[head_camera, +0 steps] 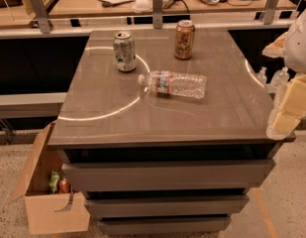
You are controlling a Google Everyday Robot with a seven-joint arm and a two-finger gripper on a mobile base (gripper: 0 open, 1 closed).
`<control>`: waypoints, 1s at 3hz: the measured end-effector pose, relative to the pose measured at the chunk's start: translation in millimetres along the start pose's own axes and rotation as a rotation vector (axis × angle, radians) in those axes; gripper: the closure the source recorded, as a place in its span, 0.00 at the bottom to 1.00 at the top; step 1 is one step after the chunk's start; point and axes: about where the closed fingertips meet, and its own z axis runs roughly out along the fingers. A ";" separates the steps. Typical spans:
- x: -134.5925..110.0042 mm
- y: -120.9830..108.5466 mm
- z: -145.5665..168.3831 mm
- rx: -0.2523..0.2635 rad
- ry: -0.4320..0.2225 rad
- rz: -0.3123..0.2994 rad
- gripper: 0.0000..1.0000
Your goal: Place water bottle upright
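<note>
The water bottle (173,84) is clear ribbed plastic with a white cap and a white label band. It lies on its side in the middle of the grey table (108,118), cap pointing left. My gripper (285,120) hangs at the right edge of the view, over the table's right front corner. It is well to the right of the bottle and not touching it.
A silver-green can (125,51) stands upright behind and left of the bottle. A bronze can (184,39) stands upright behind it. Small clear bottles (262,75) sit beyond the table's right edge. An open cardboard box (48,202) stands on the floor at the lower left.
</note>
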 end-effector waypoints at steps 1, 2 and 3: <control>-0.1 -2.8 0.5 0.001 -0.003 0.002 0.00; -1.1 -25.3 6.1 0.002 -0.031 0.020 0.00; -12.3 -71.2 24.9 -0.019 -0.063 0.039 0.00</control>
